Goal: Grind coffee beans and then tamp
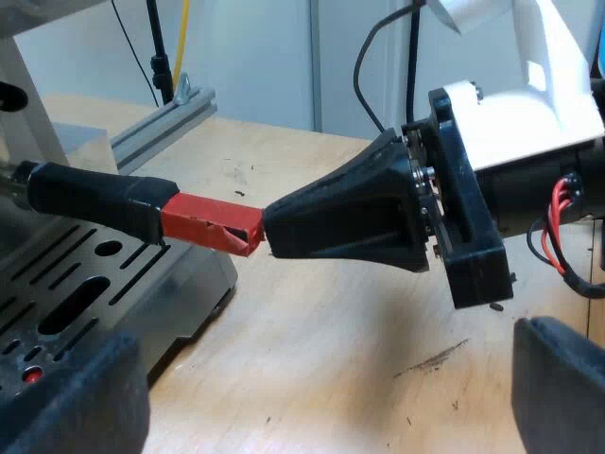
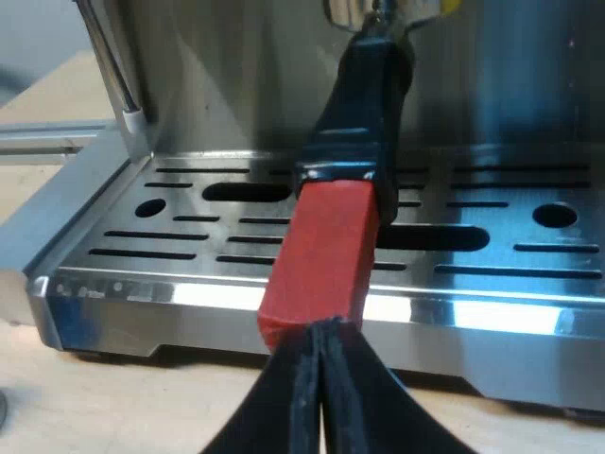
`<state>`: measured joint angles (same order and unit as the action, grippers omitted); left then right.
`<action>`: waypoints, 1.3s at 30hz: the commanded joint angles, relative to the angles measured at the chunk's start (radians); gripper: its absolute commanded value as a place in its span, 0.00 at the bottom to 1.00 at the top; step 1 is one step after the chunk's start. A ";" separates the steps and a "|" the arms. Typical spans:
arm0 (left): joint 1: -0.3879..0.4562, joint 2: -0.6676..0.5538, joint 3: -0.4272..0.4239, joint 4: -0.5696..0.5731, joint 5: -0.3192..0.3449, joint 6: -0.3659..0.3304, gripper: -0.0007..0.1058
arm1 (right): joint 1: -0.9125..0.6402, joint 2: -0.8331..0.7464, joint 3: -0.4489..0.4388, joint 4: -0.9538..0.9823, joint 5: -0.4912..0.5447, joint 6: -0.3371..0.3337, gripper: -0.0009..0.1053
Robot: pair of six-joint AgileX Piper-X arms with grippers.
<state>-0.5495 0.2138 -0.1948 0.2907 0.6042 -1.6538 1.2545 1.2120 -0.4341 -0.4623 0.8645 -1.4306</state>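
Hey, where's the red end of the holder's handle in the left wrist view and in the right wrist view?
Left wrist view: the red end sticks out over the drip tray edge, with the right gripper touching its tip.
Right wrist view: the red end lies over the drip tray, just ahead of the right gripper.
Shared landmark: the slotted drip tray.

Handle (image 1: 95, 199): dark, sticking out over the tray, and there's its red end (image 1: 210, 225)!
Right gripper (image 1: 269, 230): tip right up against the red end, touching it.
Tray (image 1: 85, 274): slotted metal, just under the handle.
Left gripper (image 1: 326, 378): spread wide, hanging low over the wooden surface (image 1: 331, 312) near the tray.
Rail (image 1: 170, 113): aluminium, lying beyond the tray.
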 commanded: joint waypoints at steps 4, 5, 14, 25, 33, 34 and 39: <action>-0.006 0.001 0.003 -0.012 0.016 -0.006 0.75 | 0.005 -0.005 -0.008 0.033 0.006 0.015 0.01; -0.006 0.001 0.003 -0.012 0.016 -0.006 0.75 | 0.012 -0.005 -0.008 0.032 0.006 0.015 0.01; -0.006 0.001 0.003 -0.012 0.016 -0.006 0.75 | 0.128 -0.005 -0.008 0.041 0.023 0.013 0.13; -0.006 0.001 0.003 -0.012 0.016 -0.006 0.75 | 0.195 -0.027 -0.014 0.059 0.087 -0.003 0.61; -0.006 0.001 0.003 -0.012 0.016 -0.006 0.75 | 0.191 -0.083 -0.207 0.468 0.149 0.016 0.61; -0.006 0.001 0.003 -0.012 0.016 -0.006 0.75 | 0.191 -0.083 -0.219 0.489 0.152 0.016 0.61; -0.006 0.001 0.003 -0.012 0.016 -0.006 0.75 | 0.135 -0.083 -0.285 0.591 0.145 0.107 0.61</action>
<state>-0.5495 0.2138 -0.1948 0.2907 0.6042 -1.6538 1.4099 1.1339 -0.7036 0.0881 0.9996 -1.3570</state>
